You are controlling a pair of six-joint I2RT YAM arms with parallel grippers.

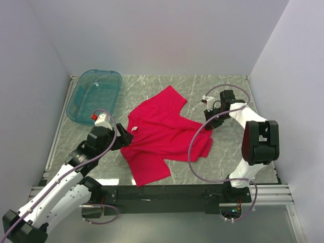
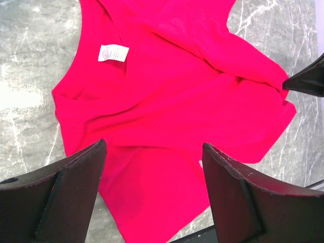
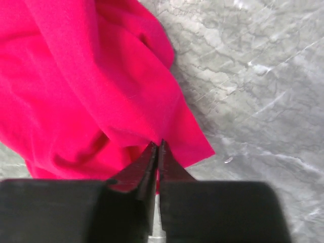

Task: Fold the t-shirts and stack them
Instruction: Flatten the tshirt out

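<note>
A plain bright red t-shirt (image 1: 162,134) lies crumpled and partly folded over itself in the middle of the marble table. A white label (image 2: 113,52) shows at its neck. My left gripper (image 1: 123,138) hovers over the shirt's left side, near the neck. Its jaws stand wide open (image 2: 154,147) with only red cloth (image 2: 167,101) beneath them. My right gripper (image 1: 208,126) is at the shirt's right edge. In the right wrist view its jaws (image 3: 157,144) are pressed together on a fold of the red fabric (image 3: 91,86).
A translucent teal plastic tub (image 1: 94,96) sits at the back left of the table. White walls enclose the table on three sides. A black rail (image 1: 162,192) runs along the near edge between the arm bases.
</note>
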